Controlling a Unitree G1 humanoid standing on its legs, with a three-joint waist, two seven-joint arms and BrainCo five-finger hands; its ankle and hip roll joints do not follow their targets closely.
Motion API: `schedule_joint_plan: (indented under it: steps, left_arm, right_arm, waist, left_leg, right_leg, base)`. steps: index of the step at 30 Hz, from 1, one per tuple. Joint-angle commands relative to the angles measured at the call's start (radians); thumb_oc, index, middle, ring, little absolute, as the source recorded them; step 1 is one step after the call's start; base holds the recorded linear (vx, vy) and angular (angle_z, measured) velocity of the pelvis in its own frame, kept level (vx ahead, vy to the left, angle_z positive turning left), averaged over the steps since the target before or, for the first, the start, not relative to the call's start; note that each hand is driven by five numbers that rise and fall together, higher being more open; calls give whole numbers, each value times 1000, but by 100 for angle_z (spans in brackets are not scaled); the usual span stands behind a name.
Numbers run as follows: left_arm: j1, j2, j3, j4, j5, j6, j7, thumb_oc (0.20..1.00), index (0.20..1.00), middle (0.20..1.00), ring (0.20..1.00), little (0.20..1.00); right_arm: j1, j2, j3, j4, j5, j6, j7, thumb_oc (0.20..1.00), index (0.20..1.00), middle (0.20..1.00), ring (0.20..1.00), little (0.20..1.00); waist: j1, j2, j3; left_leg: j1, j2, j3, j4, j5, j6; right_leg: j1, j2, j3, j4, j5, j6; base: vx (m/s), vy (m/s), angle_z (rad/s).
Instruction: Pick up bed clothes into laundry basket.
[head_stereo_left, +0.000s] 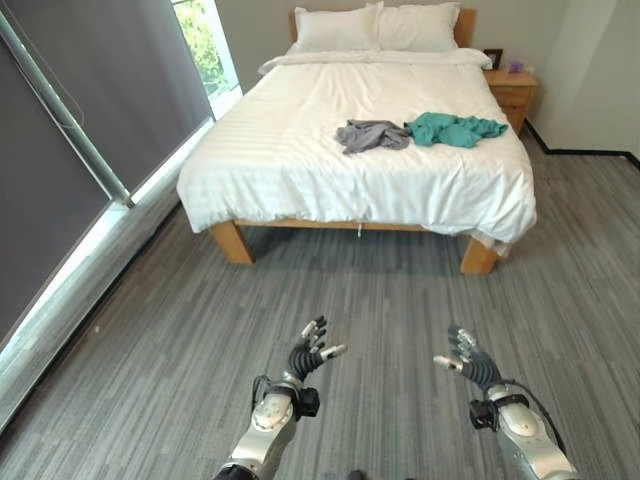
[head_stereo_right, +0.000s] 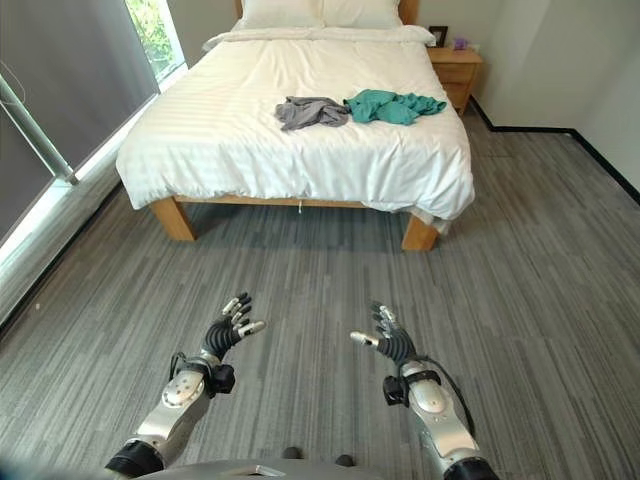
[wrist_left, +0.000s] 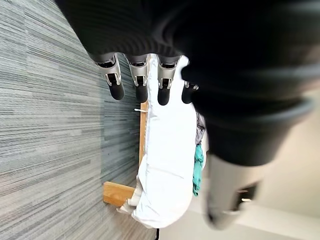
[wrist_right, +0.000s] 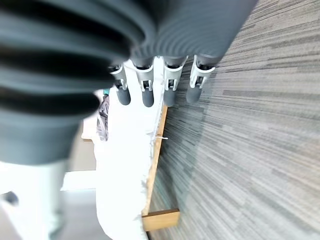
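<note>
Bright daylight from the window (head_stereo_left: 205, 40), soft shadow under the bed (head_stereo_left: 300, 150), blurred close hand covers.

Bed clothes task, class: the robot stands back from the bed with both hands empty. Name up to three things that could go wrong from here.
1. The grey garment and the teal garment touch, so grabbing one may drag the other.
2. Both lie near the foot of the bed, far from the open left hand and right hand; a long reach over the mattress may be needed.
3. Fingers could snag the white sheet along with a garment.
</note>
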Motion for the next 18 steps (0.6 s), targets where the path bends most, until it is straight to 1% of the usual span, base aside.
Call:
schedule_joint_plan:
  steps: [1, 4, 7, 9, 11, 12, 13, 14, 15, 16, 17, 18]
  left_arm:
    - [-40, 26, 36, -83, 7, -79, -8, 1000, 1000, 1000, 1000, 1000]
    - [-46, 29, 37, -108, 4, -77, -5, 1000, 1000, 1000, 1000, 1000]
    - [-65, 43, 24, -144, -7, -69, -14, 1000, 1000, 1000, 1000, 1000]
    - [-66, 45, 20, -150, -10, -70, -18, 1000, 1000, 1000, 1000, 1000]
    - [-70, 52, 24, -161, -19, -77, -25, 1000, 1000, 1000, 1000, 1000]
    - [-71, 50, 26, -162, -26, -79, -28, 1000, 1000, 1000, 1000, 1000]
    - [-74, 47, 24, -163, -36, -80, -30, 1000, 1000, 1000, 1000, 1000]
    - [-94, 32, 12, -145, -49, -79, -35, 1000, 1000, 1000, 1000, 1000]
    - [-95, 32, 12, -144, -50, -79, -36, 1000, 1000, 1000, 1000, 1000]
    - [-117, 21, 3, -134, -51, -79, -29, 1000, 1000, 1000, 1000, 1000]
    - [-132, 16, -2, -128, -51, -81, -20, 1000, 1000, 1000, 1000, 1000]
    - [-140, 11, -5, -125, -55, -84, -8, 1000, 1000, 1000, 1000, 1000]
  right_arm:
    - [-2, -26, -41, -145, -31, -66, 20, 1000, 1000, 1000, 1000, 1000]
    - [5, -27, -56, -179, -33, -68, 14, 1000, 1000, 1000, 1000, 1000]
    - [-1, -35, -56, -207, -35, -65, 18, 1000, 1000, 1000, 1000, 1000]
    - [-5, -35, -53, -204, -35, -64, 19, 1000, 1000, 1000, 1000, 1000]
    - [-16, -42, -44, -210, -55, -61, 20, 1000, 1000, 1000, 1000, 1000]
    - [-18, -43, -44, -213, -64, -58, 21, 1000, 1000, 1000, 1000, 1000]
    - [-18, -46, -43, -218, -68, -61, 22, 1000, 1000, 1000, 1000, 1000]
    - [-18, -48, -40, -229, -64, -65, 23, 1000, 1000, 1000, 1000, 1000]
    - [-19, -48, -41, -229, -64, -65, 23, 1000, 1000, 1000, 1000, 1000]
    - [-23, -55, -41, -243, -62, -65, 21, 1000, 1000, 1000, 1000, 1000]
    - [-30, -60, -36, -238, -63, -66, 14, 1000, 1000, 1000, 1000, 1000]
    - [-40, -65, -32, -232, -64, -63, 5, 1000, 1000, 1000, 1000, 1000]
  waist:
    - [7, -17, -1]
    - [8, -19, -2]
    - [-1, -20, 9]
    - [-2, -19, 14]
    - [-11, -17, 30]
    - [-12, -19, 40]
    - [-15, -22, 54]
    - [-10, -28, 94]
    - [-9, -28, 95]
    - [0, -34, 126]
    - [7, -40, 145]
    - [12, -47, 156]
  left_leg:
    - [0, 26, -105, 5, -23, -54]
    - [-3, 28, -122, 5, -19, -56]
    - [-9, 35, -151, 5, -13, -54]
    - [-9, 38, -152, 5, -13, -56]
    - [3, 57, -139, 5, -23, -65]
    - [9, 66, -123, 25, -31, -68]
    - [4, 69, -108, 88, -59, -72]
    - [-56, 69, -69, 268, -46, -98]
    - [-61, 69, -69, 277, -50, -98]
    - [-127, 65, -71, 394, 5, -105]
    - [-179, 58, -77, 493, 42, -103]
    - [-220, 44, -77, 539, 59, -93]
  right_leg:
    - [-63, -40, 4, 14, 40, 70]
    - [-63, -36, 2, 17, 34, 65]
    - [-72, -18, 11, 38, 19, 49]
    - [-77, -12, 13, 48, 14, 47]
    - [-85, 3, 32, 69, 0, 40]
    - [-80, 7, 41, 73, -5, 38]
    - [-64, 6, 47, 72, -19, 34]
    - [-33, 9, 62, 73, -22, 22]
    - [-33, 10, 62, 72, -21, 22]
    - [-13, 13, 73, 70, -23, 12]
    - [-13, 11, 78, 79, -23, 3]
    - [-11, 8, 89, 86, -28, -5]
  base:
    - [9, -8, 6]
    - [-7, -21, 7]
    - [-9, -79, 19]
    - [5, -76, 6]
    - [35, -123, -1]
    - [88, -109, -9]
    - [78, -155, -28]
    - [54, -120, -47]
    - [-8, -141, -63]
    - [-33, -101, -68]
    - [-16, -148, -58]
    - [49, -112, -54]
